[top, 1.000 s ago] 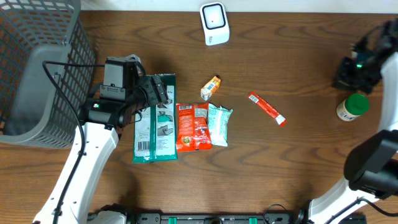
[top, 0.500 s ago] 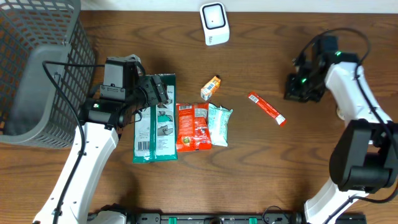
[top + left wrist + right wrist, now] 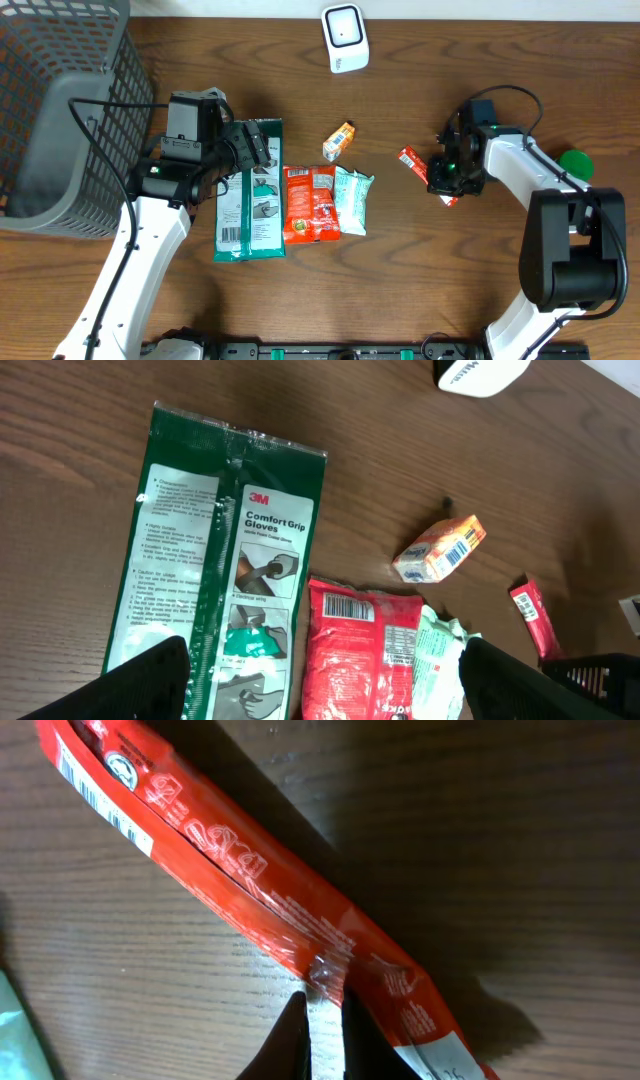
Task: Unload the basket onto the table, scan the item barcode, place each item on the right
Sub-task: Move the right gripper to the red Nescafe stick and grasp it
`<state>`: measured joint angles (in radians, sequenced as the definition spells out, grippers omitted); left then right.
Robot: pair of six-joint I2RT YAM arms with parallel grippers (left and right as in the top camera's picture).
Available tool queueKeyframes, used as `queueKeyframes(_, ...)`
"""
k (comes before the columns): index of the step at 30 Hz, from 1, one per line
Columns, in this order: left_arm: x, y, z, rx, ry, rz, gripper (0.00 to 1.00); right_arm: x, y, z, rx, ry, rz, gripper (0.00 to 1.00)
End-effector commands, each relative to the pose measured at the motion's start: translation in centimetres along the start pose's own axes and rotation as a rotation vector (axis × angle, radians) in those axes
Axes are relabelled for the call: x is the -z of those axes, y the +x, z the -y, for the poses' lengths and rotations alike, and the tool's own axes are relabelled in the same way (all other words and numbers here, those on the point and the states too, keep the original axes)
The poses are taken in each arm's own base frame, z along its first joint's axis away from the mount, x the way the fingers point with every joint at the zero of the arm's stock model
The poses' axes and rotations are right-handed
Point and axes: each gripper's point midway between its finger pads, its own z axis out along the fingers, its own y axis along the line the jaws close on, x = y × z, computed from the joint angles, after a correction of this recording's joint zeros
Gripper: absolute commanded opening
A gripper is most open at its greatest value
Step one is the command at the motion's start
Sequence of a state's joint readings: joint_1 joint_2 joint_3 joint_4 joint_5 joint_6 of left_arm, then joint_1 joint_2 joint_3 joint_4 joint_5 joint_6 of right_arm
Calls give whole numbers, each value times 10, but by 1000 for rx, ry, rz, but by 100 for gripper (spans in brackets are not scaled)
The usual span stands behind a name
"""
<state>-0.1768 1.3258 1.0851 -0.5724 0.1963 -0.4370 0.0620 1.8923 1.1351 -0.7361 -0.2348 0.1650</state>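
While the right gripper (image 3: 322, 1020), nearly closed, hovers over the red stick (image 3: 250, 890) without grasping, the left gripper (image 3: 320, 690) gapes idle; scanner (image 3: 345, 38) unused.

Right tool (image 3: 447, 180) now down over the red snack stick (image 3: 412, 160), away from green-capped bottle (image 3: 575, 163).

A dark wooden table (image 3: 420, 270) carries a row of packets at its centre: a green glove pack (image 3: 250, 190), a red snack bag (image 3: 309, 204) and a pale green pouch (image 3: 352, 200), edges overlapping. A small orange packet (image 3: 340, 140) lies just above them, a red stick wrapper (image 3: 413, 160) to the right, a white scanner (image 3: 345, 37) at the far edge, a grey mesh basket (image 3: 62, 110) at left and a green-capped bottle (image 3: 575, 162) at right
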Motion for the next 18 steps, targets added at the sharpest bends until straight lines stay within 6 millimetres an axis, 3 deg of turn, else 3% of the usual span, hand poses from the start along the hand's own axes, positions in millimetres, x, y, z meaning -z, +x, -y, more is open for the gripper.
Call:
queueKeyframes(1,1,-3,0,-15,-1,8,86,-10,20,-5,0,10,-53,8)
queueKeyframes(8,1,-3,0,-15,-1,8,86,0,35,-46,41,-127,-124,12)
queueKeyframes(13,1,-3,0,-15,-1,8,87,34,24,-65,82,-157,-95,15)
queueKeyframes(18,1,-3,0,-15,-1,8,86,66,10,-66,160,-109,-13,18)
